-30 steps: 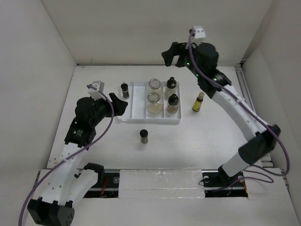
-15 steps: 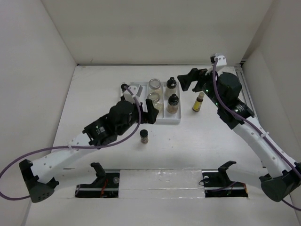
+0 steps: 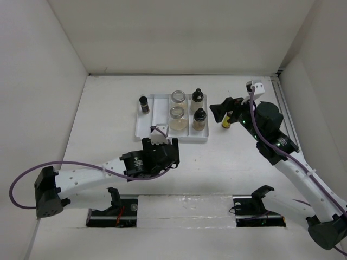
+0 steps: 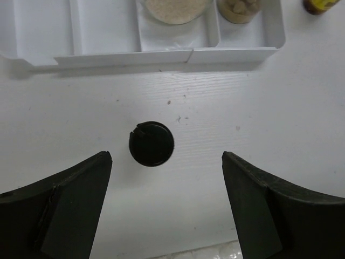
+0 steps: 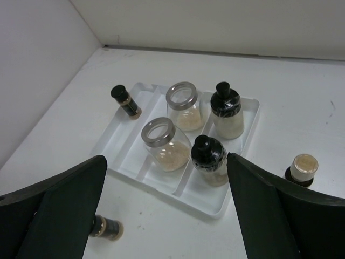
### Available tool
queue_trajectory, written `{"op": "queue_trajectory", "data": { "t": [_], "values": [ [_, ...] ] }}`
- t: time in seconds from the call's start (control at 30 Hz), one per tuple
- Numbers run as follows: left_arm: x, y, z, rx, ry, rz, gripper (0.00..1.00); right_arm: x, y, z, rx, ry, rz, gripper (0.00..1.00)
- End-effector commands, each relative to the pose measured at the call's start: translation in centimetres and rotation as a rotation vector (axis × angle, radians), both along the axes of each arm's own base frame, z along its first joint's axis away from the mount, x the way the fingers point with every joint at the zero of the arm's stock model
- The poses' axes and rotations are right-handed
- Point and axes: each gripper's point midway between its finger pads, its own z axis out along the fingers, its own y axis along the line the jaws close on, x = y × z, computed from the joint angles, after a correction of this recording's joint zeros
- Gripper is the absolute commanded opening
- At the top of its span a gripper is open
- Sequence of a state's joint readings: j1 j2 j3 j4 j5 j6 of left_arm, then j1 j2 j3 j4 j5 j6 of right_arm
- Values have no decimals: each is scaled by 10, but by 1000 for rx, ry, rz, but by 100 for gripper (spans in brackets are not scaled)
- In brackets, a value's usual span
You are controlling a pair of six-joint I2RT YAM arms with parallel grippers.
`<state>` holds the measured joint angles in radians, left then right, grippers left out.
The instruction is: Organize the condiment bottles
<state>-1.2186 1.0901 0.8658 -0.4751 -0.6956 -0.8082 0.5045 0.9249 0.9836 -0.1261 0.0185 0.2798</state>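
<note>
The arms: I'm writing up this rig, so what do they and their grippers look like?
The left arm and right arm have white links and black joint housings, with a purple cable looping along each. The left gripper and right gripper have broad black fingers. Small green lights glow on the right arm.

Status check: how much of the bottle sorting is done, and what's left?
Done: the far jar, near jar, far black-capped bottle, near black-capped bottle and small bottle stand in the white tray. In hand: nothing gripped; the open left claw straddles the lone bottle on the table, the open right claw hovers by the yellow bottle. Left: those two.
</note>
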Motion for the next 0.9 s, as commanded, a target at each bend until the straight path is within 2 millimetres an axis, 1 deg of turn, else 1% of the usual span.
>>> {"op": "queue_trajectory", "data": {
  "t": [0.0, 0.03, 0.07, 0.1, 0.13, 0.17, 0.23, 0.27, 0.3, 0.4, 0.47, 0.5, 0.53, 0.57, 0.6, 0.63, 0.7, 0.73, 0.83, 0.87],
  "values": [
    [12, 17, -21, 1, 0, 118, 80, -6, 2, 2, 17, -18, 18, 98],
    [15, 11, -22, -12, -13, 109, 80, -6, 2, -3, 12, -9, 18, 98],
    [17, 8, -19, -13, -26, 95, 80, -6, 2, -3, 12, -9, 18, 98],
    [19, 5, -22, -8, -19, 89, 80, -6, 2, -3, 12, -9, 18, 98],
    [21, 1, -26, 2, -15, 88, 79, -6, 2, -8, 7, 0, 18, 98],
    [21, 1, -30, 28, -11, 82, 79, -6, 2, -8, 7, 1, 18, 98],
    [25, -4, -30, 41, -15, 88, 77, -4, 3, -11, 3, 9, 18, 97],
    [25, -4, -38, 68, -5, 88, 76, -4, 3, -11, 3, 9, 18, 97],
    [26, -6, -40, 68, -5, 88, 76, -4, 3, -11, 3, 9, 18, 97],
    [29, -10, -40, 48, -5, 92, 69, -4, 3, -11, 3, 9, 18, 97],
    [29, -4, -48, 66, 10, 99, 66, -4, 3, -11, 3, 9, 18, 97],
    [32, -4, -45, 45, 10, 104, 64, -4, 3, -11, 3, 9, 18, 97],
    [30, -1, -46, 46, 10, 104, 62, -4, 3, -11, 3, 9, 18, 97],
    [31, -3, -45, 35, 6, 104, 59, -4, 3, -11, 3, 9, 18, 97],
    [32, 2, -46, 35, 6, 113, 56, -2, 4, -14, -2, 17, 18, 97],
    [32, 2, -46, 35, 6, 113, 51, -2, 4, -14, -2, 17, 18, 97],
    [32, 2, -46, 35, 6, 113, 46, -2, 4, -14, -2, 17, 18, 97],
    [32, 2, -46, 35, 6, 113, 45, -2, 4, -14, -2, 17, 18, 97],
    [30, 3, -55, 57, 23, 107, 45, -3, 4, -17, -6, 25, 18, 97],
    [29, 1, -56, 46, 31, 108, 45, -4, 3, -14, -2, 17, 18, 97]
  ]
}}
